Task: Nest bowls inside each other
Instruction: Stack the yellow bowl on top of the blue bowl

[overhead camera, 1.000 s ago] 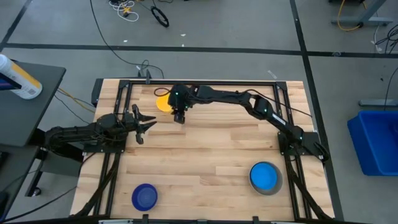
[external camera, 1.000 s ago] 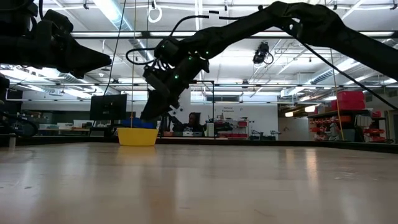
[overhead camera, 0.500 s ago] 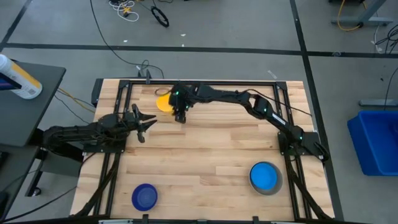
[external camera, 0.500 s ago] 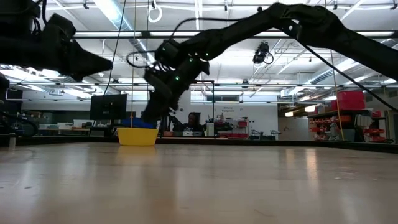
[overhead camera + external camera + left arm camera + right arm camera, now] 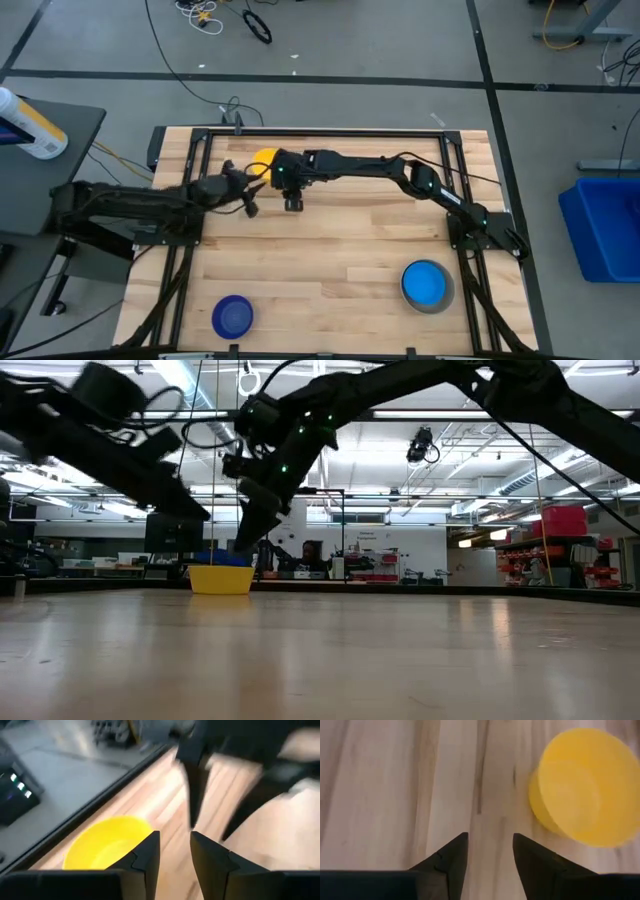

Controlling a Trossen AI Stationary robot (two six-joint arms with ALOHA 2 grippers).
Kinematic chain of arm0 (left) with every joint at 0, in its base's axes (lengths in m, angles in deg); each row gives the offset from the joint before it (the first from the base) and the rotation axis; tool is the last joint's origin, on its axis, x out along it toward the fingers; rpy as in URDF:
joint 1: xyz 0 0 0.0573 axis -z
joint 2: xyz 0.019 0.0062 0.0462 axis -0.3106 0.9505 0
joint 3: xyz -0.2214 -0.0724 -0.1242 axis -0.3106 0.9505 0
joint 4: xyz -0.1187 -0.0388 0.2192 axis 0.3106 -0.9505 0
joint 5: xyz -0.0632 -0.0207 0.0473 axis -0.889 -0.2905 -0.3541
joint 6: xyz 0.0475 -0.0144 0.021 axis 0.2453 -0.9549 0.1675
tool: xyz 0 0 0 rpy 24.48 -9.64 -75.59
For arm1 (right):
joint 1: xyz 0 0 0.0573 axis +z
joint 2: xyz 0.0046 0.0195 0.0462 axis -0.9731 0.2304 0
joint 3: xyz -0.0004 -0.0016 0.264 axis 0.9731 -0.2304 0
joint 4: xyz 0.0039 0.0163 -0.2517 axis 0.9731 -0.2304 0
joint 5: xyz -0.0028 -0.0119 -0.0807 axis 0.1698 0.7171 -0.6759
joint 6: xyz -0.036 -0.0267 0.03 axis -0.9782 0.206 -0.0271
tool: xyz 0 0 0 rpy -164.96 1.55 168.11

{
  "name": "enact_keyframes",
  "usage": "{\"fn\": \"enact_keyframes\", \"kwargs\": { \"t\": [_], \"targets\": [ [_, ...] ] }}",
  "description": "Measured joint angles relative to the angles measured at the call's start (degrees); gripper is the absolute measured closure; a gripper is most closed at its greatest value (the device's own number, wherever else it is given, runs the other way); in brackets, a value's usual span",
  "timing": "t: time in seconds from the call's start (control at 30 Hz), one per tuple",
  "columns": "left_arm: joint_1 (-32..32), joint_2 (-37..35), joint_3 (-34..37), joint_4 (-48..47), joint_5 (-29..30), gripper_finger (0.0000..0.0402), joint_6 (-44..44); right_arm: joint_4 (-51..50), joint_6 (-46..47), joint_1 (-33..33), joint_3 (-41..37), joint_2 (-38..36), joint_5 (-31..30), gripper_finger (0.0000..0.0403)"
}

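So we've got both arms crowding the far edge of the table (image 5: 330, 240), right around the yellow bowl (image 5: 264, 160). It sits upright and empty, free of both grippers. The right gripper (image 5: 293, 202) hangs just beside it, a touch toward the table's middle, pointing down at a tilt, and its wrist camera shows the bowl (image 5: 582, 785) off to one side of the fingers, not between them. Those fingers stand parted with only bare wood in the gap, so it's holding nothing.

The left gripper (image 5: 249, 205) reaches in from the other side. Its fingers are parted too and empty, with the bowl (image 5: 107, 845) lying ahead and slightly off its line (that view is pretty smeared, so we won't swear to more).

Which one's closer? Honestly about even, we'd say; the bowl sits between the two, a little farther back than both. Being round, it has no long axis to line up with, so whichever arm goes just needs to shift over the rim.

The rest wait along the near edge: the dark blue bowl (image 5: 232, 317) on the left, and the light blue bowl (image 5: 426, 283) already sitting inside the grey bowl (image 5: 437, 305) on the right.
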Motion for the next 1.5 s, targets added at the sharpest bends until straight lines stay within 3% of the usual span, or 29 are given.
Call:
{"fn": "enact_keyframes", "kwargs": {
  "t": [0.23, 0.33, 0.6, 0.8, 0.97, 1.03, 1.2, 1.37, 1.5],
  "targets": [
    [-7.79, 14.9, -6.99, -4.42, -1.96, 0.0252, -2.24, -5.28, 0.69, 1.02, 0.0, -4.84, 0.28, 0.0227],
    [-11.11, 18.73, -7.72, -5.23, -6.38, 0.0239, -3.45, -8.43, 0.68, 1.2, -0.03, -6.82, 0.2, 0.0226],
    [-16.27, 25.65, -7.9, -3.26, -10.97, 0.0236, -2.7, -13.91, 0.51, 1.09, -2.35, -11.91, -3.3, 0.0226],
    [-17.26, 28.05, -7.88, -2.44, -10.02, 0.0271, -0.39, -13.78, 1.69, 1.12, -4.5, -14.53, -4.18, 0.0229],
    [-17.09, 28.4, -7.92, -0.04, -9.34, 0.0372, 3.99, -13.66, 2.23, 1.26, -4.82, -14.68, -4.16, 0.0231],
    [-17.05, 28.31, -8.0, 1.14, -8.74, 0.0389, 5.56, -13.4, 2.24, 1.44, -4.83, -14.68, -4.14, 0.0231],
    [-13.84, 28.12, -7.92, 3.21, -5.07, 0.0395, 8.36, -12.82, 1.64, 2.36, -4.83, -14.68, -2.65, 0.0234],
    [-4.7, 28.09, -7.88, 5.88, 0.69, 0.0395, 11.64, -14.22, -3.9, 4.46, -5.3, -14.68, -2.82, 0.0233],
    [3.61, 28.09, -8.34, 7.64, 4.07, 0.0395, 14.27, -18.55, -10.3, 6.54, -5.99, -14.63, -7.69, 0.0226]
  ]
}}
